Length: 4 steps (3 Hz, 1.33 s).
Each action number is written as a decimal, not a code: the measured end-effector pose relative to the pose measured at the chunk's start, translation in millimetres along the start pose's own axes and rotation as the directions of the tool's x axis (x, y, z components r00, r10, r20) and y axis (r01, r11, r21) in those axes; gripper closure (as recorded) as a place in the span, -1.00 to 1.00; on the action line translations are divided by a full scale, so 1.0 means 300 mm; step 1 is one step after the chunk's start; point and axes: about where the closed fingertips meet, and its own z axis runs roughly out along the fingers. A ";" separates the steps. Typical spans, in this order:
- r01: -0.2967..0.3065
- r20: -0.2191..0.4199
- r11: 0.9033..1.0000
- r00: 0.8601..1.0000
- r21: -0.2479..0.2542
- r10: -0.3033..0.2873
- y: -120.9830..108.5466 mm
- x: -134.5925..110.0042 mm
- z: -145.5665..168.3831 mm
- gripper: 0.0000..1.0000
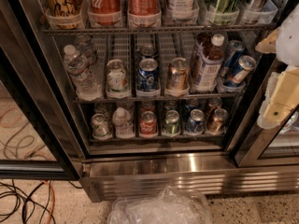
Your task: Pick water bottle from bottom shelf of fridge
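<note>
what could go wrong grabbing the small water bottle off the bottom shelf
1. The water bottle stands close between a pale can and a red can; either could get knocked.
2. The middle shelf's rail sits low over it, leaving little headroom.
3. The gripper is at the far right, a long sideways reach past the other cans.

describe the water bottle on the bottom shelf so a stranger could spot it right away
In the open fridge, look along the bottom shelf, far from the tool at the right edge. The water bottle stands second from left, the only clear white-capped bottle in a front row of cans.
</note>
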 end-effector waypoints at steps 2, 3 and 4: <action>-0.008 0.015 1.000 1.000 0.009 0.007 -0.003 -0.007 0.000 -1.00; -0.096 0.089 0.995 0.991 -0.012 0.096 0.045 -0.043 0.089 -1.00; -0.186 0.168 0.980 0.966 -0.070 0.196 0.119 -0.112 0.290 -1.00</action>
